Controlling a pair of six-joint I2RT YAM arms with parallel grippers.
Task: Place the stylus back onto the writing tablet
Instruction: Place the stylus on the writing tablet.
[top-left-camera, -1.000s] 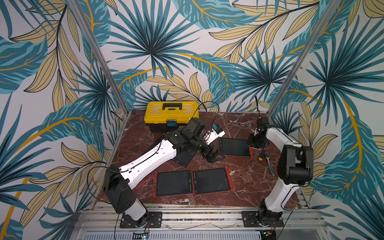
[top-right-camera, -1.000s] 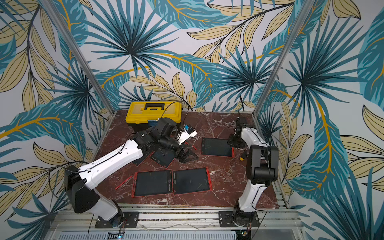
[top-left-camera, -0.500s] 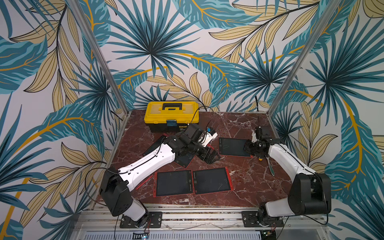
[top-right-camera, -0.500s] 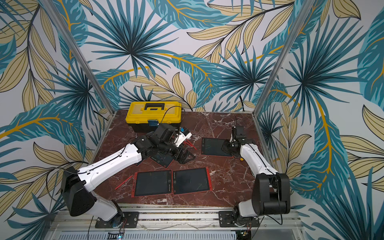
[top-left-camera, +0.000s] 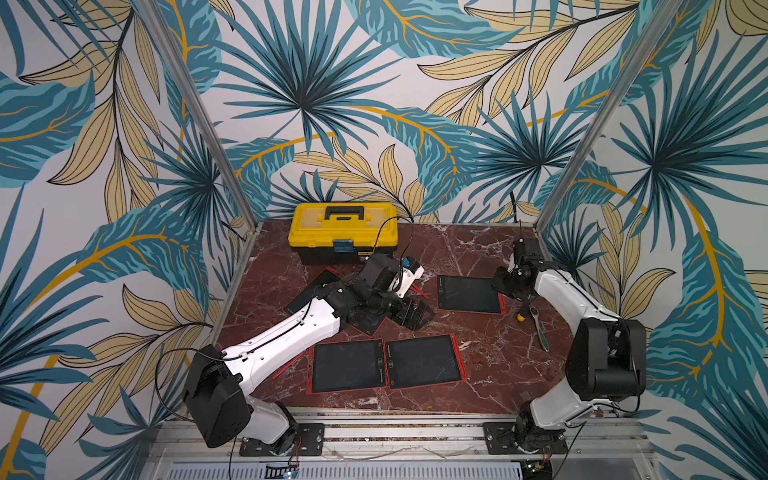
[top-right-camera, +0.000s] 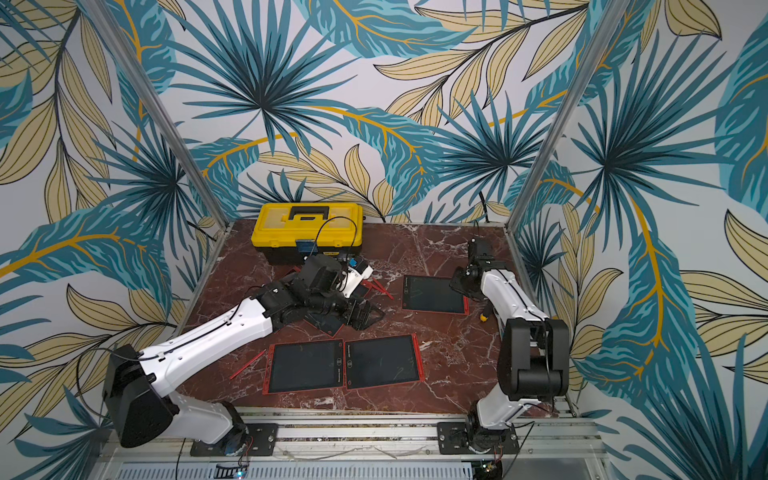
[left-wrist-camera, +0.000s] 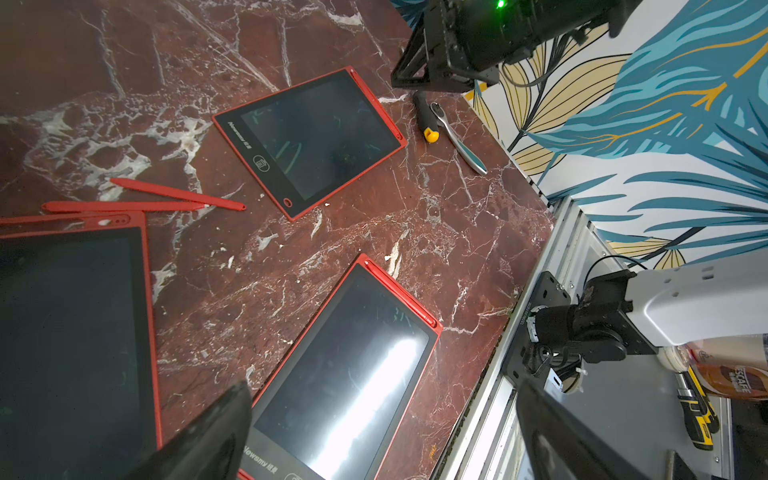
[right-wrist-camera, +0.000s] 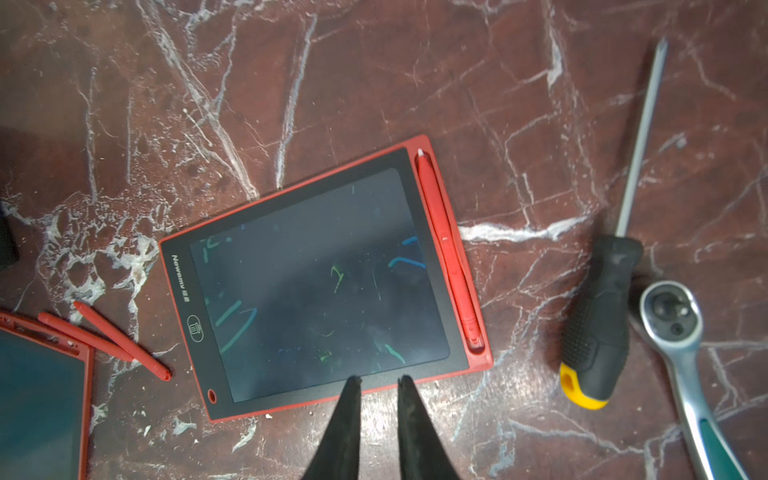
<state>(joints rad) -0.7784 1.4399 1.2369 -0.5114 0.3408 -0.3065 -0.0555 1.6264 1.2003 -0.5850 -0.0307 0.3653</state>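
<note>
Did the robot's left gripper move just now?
Yes. The left gripper has drawn back a little from the far right tablet, toward the robot's left.

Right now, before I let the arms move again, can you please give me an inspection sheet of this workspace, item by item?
Surface: dark red marble table with white veins.
Job's things: writing tablet with a red stylus seated in its side slot; two loose styluses lying on the marble beside it.
Clutter: two front tablets side by side, yellow toolbox, screwdriver, ratchet wrench.
Hands: left hand wide open, empty; right hand with jaws slightly apart, empty, above the writing tablet's edge.
Cables: black cable looping over the toolbox.
Surroundings: leaf-print walls, metal frame rail at the front.
</note>
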